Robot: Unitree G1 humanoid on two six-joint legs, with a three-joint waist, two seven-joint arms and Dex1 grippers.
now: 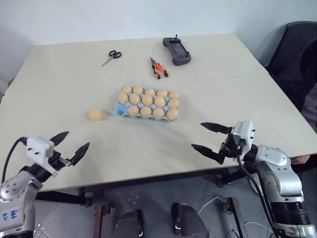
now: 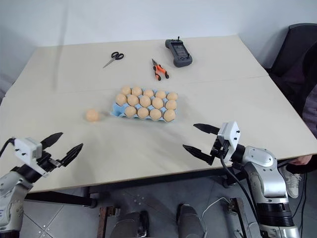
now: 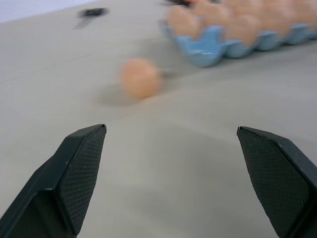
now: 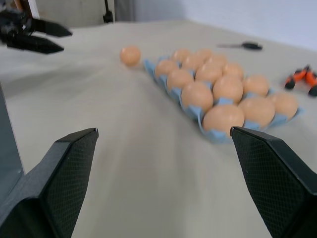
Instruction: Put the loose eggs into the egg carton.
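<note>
One loose egg point(image 1: 95, 114) lies on the table just left of the light blue egg carton point(image 1: 120, 110), a small gap between them. The carton sits mid-table with eggs in its three rows of pockets. The same loose egg point(image 3: 140, 78) lies ahead of my left gripper, with the carton point(image 3: 213, 45) beyond it. My left gripper point(image 1: 69, 146) hovers open and empty at the near left edge of the table. At the near right edge, my right gripper point(image 1: 210, 138) stands open and empty, pointing left toward the carton point(image 4: 208, 124).
At the far side of the table lie scissors point(image 1: 112, 57), orange-handled pliers point(image 1: 158, 68) and a dark handheld controller point(image 1: 177, 50). A dark chair point(image 1: 297, 54) stands off the right edge. The table's near edge point(image 1: 148, 178) runs just under both grippers.
</note>
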